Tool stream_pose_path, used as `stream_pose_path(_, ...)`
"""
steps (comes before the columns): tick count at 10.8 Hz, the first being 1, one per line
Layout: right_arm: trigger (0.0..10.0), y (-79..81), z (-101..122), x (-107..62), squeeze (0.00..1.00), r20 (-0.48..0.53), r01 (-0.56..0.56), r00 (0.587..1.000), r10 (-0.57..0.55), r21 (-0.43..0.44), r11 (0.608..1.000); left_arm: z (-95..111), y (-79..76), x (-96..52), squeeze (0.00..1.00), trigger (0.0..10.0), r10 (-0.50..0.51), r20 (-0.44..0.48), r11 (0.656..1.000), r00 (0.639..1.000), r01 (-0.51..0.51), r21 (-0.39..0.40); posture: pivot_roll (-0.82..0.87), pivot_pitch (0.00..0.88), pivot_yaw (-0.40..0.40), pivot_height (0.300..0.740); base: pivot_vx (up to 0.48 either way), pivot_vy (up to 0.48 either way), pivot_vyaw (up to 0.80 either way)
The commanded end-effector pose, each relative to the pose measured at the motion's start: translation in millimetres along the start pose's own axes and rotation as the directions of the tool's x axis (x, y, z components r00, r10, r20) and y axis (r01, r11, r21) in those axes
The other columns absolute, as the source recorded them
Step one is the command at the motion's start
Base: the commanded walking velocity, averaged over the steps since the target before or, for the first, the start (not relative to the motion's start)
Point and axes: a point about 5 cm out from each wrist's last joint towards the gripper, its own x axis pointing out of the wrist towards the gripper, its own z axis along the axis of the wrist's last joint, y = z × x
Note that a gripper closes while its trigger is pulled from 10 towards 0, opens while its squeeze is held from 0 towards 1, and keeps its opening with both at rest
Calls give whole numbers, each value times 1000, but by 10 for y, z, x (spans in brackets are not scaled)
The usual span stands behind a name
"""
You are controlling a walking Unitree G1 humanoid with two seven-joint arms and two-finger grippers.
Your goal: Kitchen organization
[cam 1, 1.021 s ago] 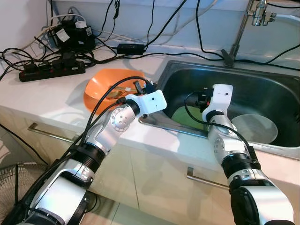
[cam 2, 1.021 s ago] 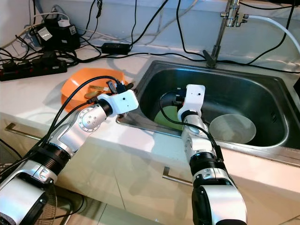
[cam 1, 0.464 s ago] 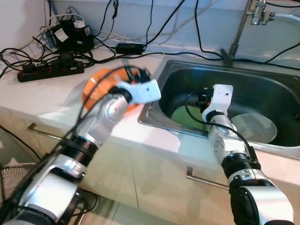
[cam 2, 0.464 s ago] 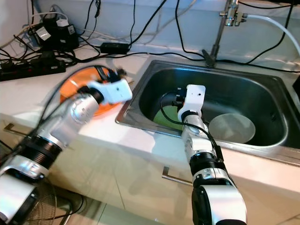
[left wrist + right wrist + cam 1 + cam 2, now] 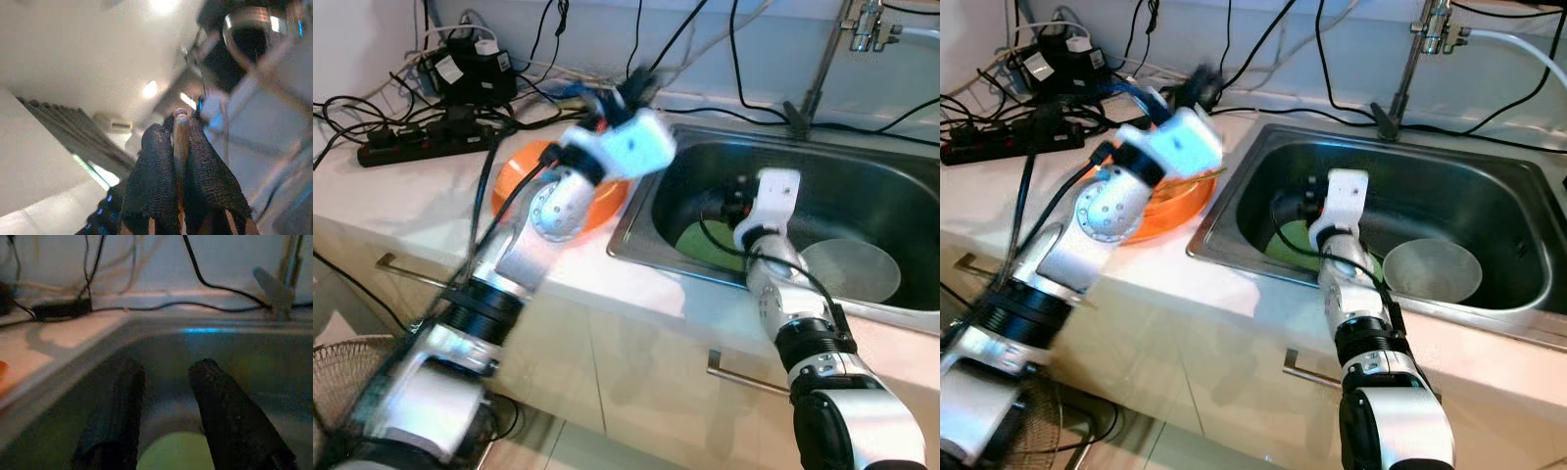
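An orange bowl (image 5: 512,184) sits on the white counter, left of the steel sink (image 5: 644,245). My left gripper (image 5: 178,125) is raised above the bowl's far rim near the sink's back left corner, blurred by motion. It is shut on a thin wooden stick (image 5: 181,147) that runs between its fingers. Inside the sink lie a green plate (image 5: 703,241) and a pale grey bowl (image 5: 850,270). My right gripper (image 5: 166,377) hangs open in the sink over the green plate (image 5: 166,453), holding nothing.
A black power strip (image 5: 421,143), adapters (image 5: 470,70) and many cables crowd the back of the counter. The faucet (image 5: 822,69) rises behind the sink. Drawer handles run along the cabinet front, and a wire fan (image 5: 352,387) stands on the floor at the left.
My left arm has swung up and back from just over the orange bowl, carrying the wooden stick. The right arm has stayed in the sink.
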Motion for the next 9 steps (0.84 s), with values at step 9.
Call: stream_pose_path(9,10000,343,236,-204,1000,229,-403,892,390,11,915,202,-89,-64,0,10000,-46,108,820,993,99,-563,174,0,41,740,0,0,0)
